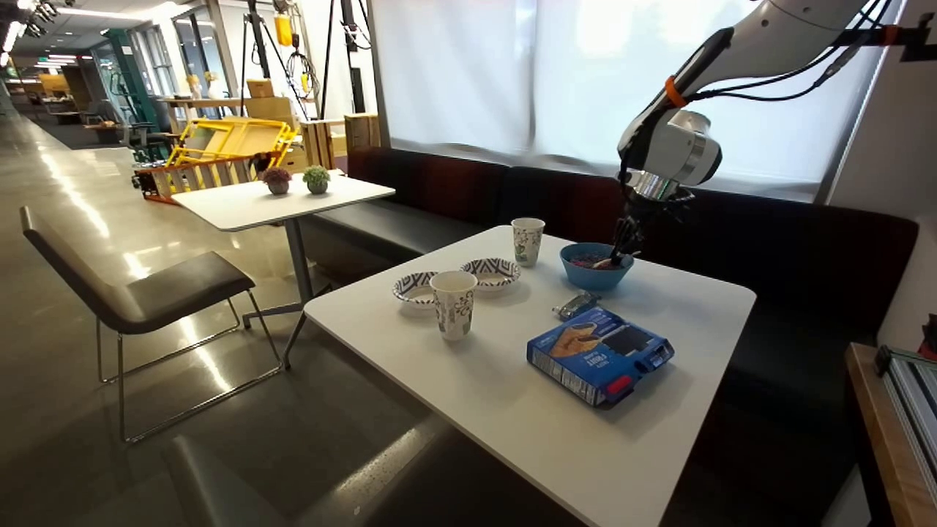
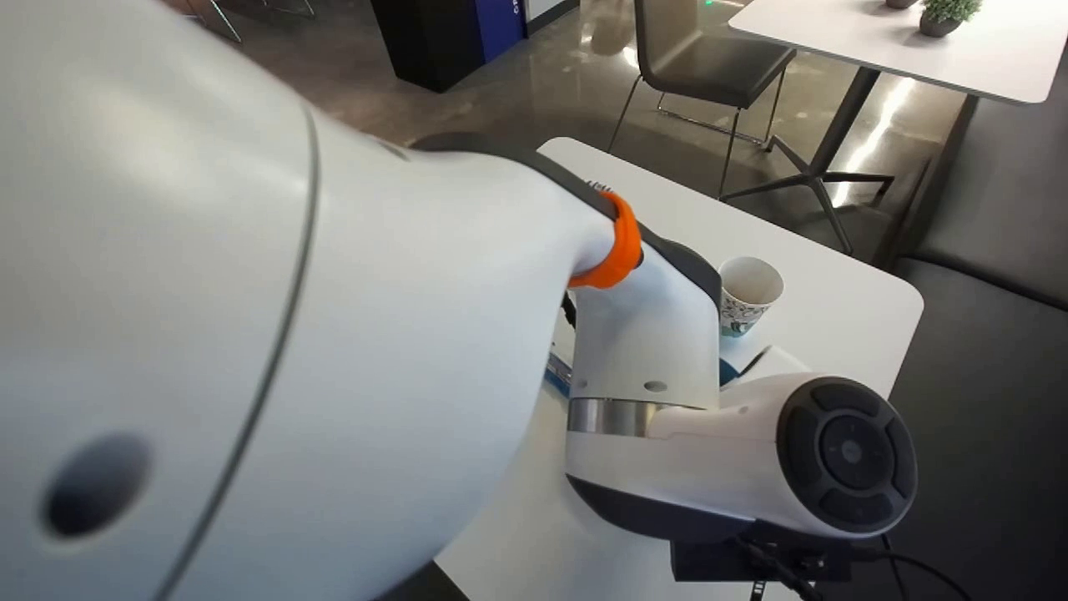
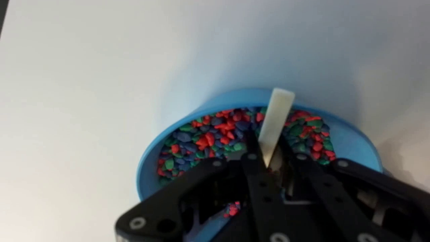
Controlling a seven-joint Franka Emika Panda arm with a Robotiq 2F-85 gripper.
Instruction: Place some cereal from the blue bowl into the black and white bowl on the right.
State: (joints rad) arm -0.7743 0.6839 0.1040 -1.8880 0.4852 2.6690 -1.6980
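Low in the wrist view, the fingers of the gripper (image 3: 268, 145) stand narrow, pinched on a pale stick (image 3: 277, 112) whose upper end overlaps the rim of the blue bowl (image 3: 349, 141). Cereal (image 3: 208, 137), red, green and dark blue, shows on both sides of the fingers, which hide the bowl's lower part. In an exterior view, the fingers sit at the right side of the bowl, right of centre on a white table (image 1: 505, 380); whether they touch it cannot be told. Lower in that frame lie a foil packet (image 1: 577, 305) and a blue box (image 1: 596, 355). To the bowl's left stands a far cup (image 1: 527, 241); farther left, a near cup (image 1: 454, 307) hides part of the left black and white bowl (image 1: 411, 289) and overlaps an edge of the right black and white bowl (image 1: 492, 272). In an exterior view the white arm (image 2: 417, 292) blocks most of the table, leaving the far cup in sight right of centre.
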